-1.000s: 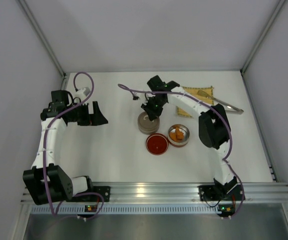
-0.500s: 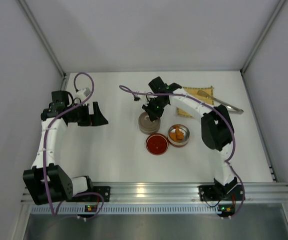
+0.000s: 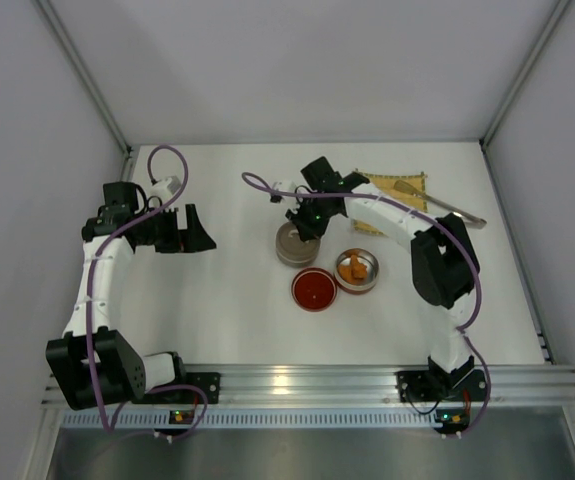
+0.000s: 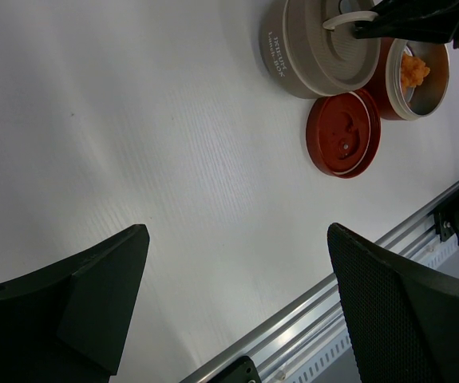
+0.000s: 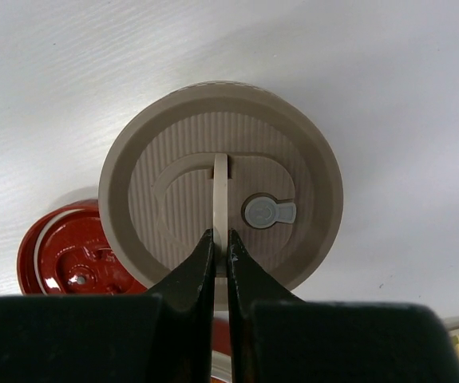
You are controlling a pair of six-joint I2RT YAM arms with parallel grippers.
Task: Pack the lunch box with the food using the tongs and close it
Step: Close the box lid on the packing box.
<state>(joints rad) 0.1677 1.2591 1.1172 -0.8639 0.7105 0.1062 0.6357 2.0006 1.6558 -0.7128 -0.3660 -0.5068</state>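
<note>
Right tool (image 5: pixel 220 238) reaching down, pinched on lid handle (image 5: pixel 220 185), left tool (image 4: pixel 235 255) hovering, gaping, empty

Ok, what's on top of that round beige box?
Its ribbed lid, with a grey valve and an upright handle strip that the right gripper pinches. The lid hides whatever is inside the beige box.

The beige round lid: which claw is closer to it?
Right. The right claw is shut on the upright handle of the beige lid; the left claw hangs open far off to its left.
</note>
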